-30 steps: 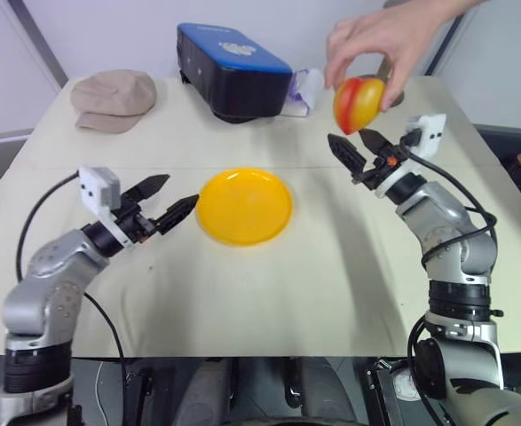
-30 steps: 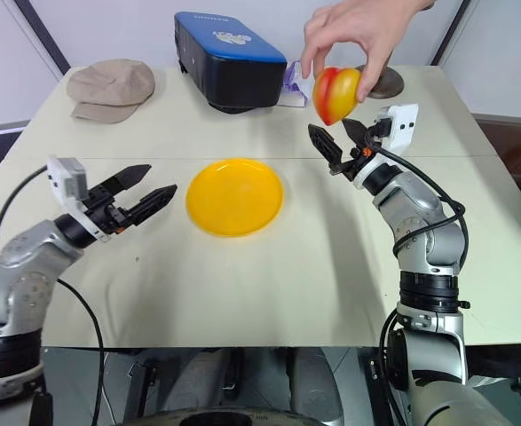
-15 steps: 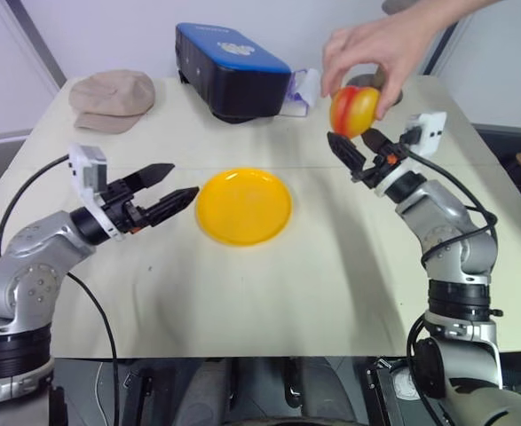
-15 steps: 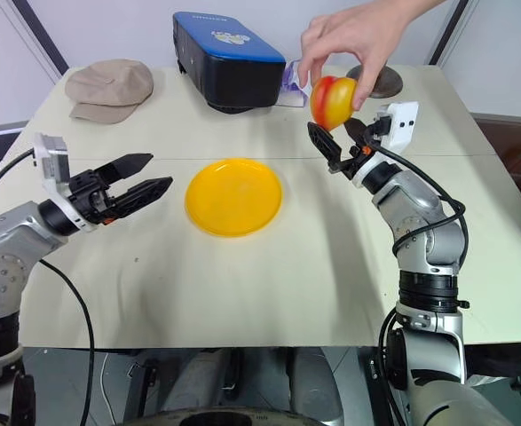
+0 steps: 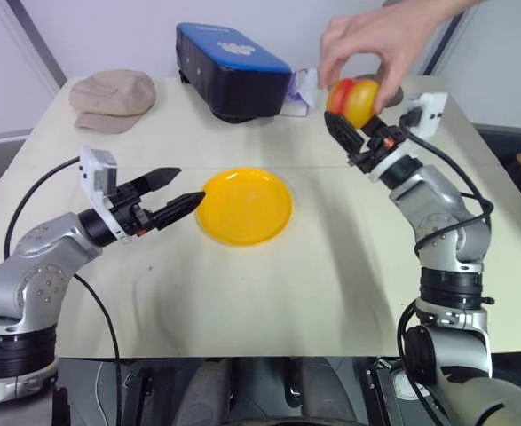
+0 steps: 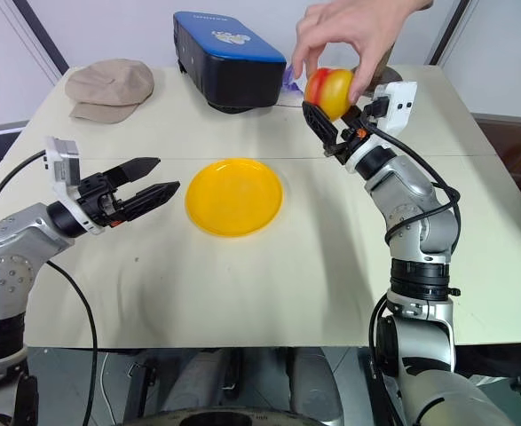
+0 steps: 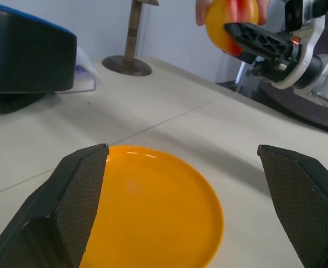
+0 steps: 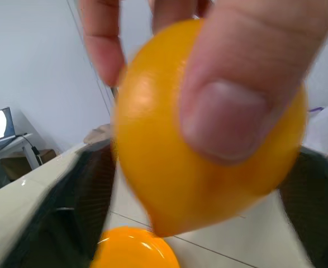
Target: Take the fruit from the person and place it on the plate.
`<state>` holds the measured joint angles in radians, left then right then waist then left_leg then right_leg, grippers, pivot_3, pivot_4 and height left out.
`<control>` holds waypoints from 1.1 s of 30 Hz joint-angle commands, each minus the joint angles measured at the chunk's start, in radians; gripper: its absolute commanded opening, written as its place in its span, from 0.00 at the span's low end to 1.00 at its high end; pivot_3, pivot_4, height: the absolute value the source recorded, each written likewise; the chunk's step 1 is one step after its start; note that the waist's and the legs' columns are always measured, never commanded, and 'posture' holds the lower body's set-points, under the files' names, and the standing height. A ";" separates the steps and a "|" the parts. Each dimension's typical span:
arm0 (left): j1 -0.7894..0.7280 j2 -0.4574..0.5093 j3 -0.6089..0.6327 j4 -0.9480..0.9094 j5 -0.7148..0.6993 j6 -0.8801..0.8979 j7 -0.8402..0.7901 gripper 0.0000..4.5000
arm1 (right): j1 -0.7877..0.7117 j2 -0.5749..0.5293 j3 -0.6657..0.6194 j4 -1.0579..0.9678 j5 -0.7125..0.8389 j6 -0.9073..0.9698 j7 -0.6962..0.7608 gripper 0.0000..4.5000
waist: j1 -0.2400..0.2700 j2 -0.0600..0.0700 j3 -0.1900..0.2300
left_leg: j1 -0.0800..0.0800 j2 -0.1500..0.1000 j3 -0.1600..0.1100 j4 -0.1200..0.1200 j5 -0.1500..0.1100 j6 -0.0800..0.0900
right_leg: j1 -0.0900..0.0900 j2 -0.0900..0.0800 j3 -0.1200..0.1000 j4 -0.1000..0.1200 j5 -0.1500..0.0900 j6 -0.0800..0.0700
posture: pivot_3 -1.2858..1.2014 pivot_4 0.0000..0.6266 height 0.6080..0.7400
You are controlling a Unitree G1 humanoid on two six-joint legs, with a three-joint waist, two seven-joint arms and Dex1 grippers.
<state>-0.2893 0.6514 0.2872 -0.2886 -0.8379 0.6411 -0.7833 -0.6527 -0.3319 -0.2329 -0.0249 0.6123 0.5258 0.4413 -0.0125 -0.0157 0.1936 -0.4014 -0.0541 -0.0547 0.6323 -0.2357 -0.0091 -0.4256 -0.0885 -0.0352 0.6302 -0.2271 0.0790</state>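
While a person's hand grips the one fruit from above, pinching it between thumb and fingers, the right gripper has its two black fingers spread on either side of the fruit; whether they press it cannot be told. One yellow plate lies bare on the table, well short of the fruit and to its left. Left of the plate, the left gripper hovers with fingers parted, holding nothing. Beyond the plate sit one beige cap and one blue-topped box

Red-yellow fruit in person's hand; yellow plate bare.
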 commanded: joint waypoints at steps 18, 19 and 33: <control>-0.004 0.008 0.020 -0.023 0.008 -0.026 -0.003 1.00 | 0.005 -0.013 0.002 -0.050 0.024 -0.004 0.041 0.31 | 0.000 0.000 0.000 | -0.001 0.000 0.000 0.000 0.000 0.000 | -0.001 0.000 0.000 0.000 0.000 0.000 | 0.52 0.24 1.00; -0.003 0.008 0.020 -0.022 0.009 -0.027 -0.003 1.00 | 0.007 -0.011 0.002 -0.053 0.028 -0.001 0.045 0.42 | 0.000 0.000 0.000 | -0.001 0.000 0.000 0.000 0.000 0.000 | -0.001 0.000 0.000 0.000 0.000 0.000 | 0.52 0.24 1.00; -0.007 0.005 0.020 -0.011 0.026 -0.035 -0.003 1.00 | 0.002 -0.003 0.006 -0.040 -0.002 -0.029 0.042 0.88 | 0.000 0.000 0.000 | -0.001 0.000 0.000 0.000 0.000 0.000 | -0.001 0.000 0.000 0.000 0.000 0.000 | 0.52 0.24 1.00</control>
<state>-0.2883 0.6514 0.2881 -0.2868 -0.8150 0.6254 -0.7838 -0.6349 -0.3343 -0.2138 -0.0360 0.6060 0.5261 0.4798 -0.0125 -0.0157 0.1936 -0.4024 -0.0540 -0.0546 0.6323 -0.2357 -0.0091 -0.4267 -0.0885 -0.0352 0.6303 -0.2270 0.0790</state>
